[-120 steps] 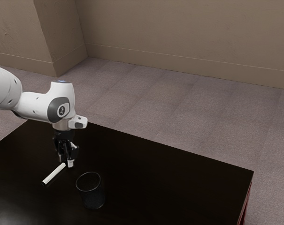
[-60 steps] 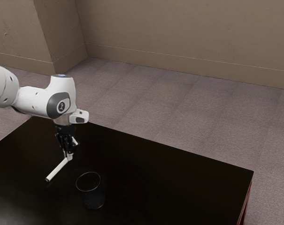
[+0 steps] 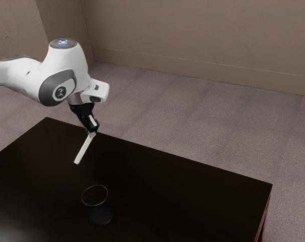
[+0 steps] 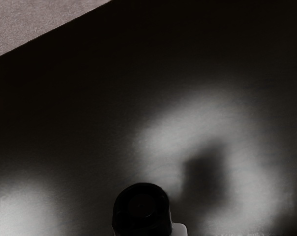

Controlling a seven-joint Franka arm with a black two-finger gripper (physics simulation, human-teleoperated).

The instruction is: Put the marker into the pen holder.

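Wall (image 3: pixel 192 35) at twelve: matt, rough plaster look. Carpet (image 3: pixel 233 126), three: cloth, matt. Table (image 3: pixel 167 201), six: smooth, glossy. Cup (image 3: pixel 101 216), seven: fine mesh look. Marker (image 3: pixel 83 149), eight: smooth. Arm (image 3: pixel 74 58), ten: smooth, plastic-looking.

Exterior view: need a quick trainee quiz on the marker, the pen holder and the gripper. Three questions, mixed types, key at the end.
1. True or false: the white, stick-shaped marker is inside the black, round, open-topped pen holder.

2. Multiple choice: how does the black two-finger gripper have the marker?
a) Gripped near one end, the rest slanting downward
b) Gripped at its midpoint, lying level
c) Not gripped at all

3. Fill in the blank with "upright" or "sideways": the pen holder stands ____ on the dark, glossy table.

Key: 1 false; 2 a; 3 upright.
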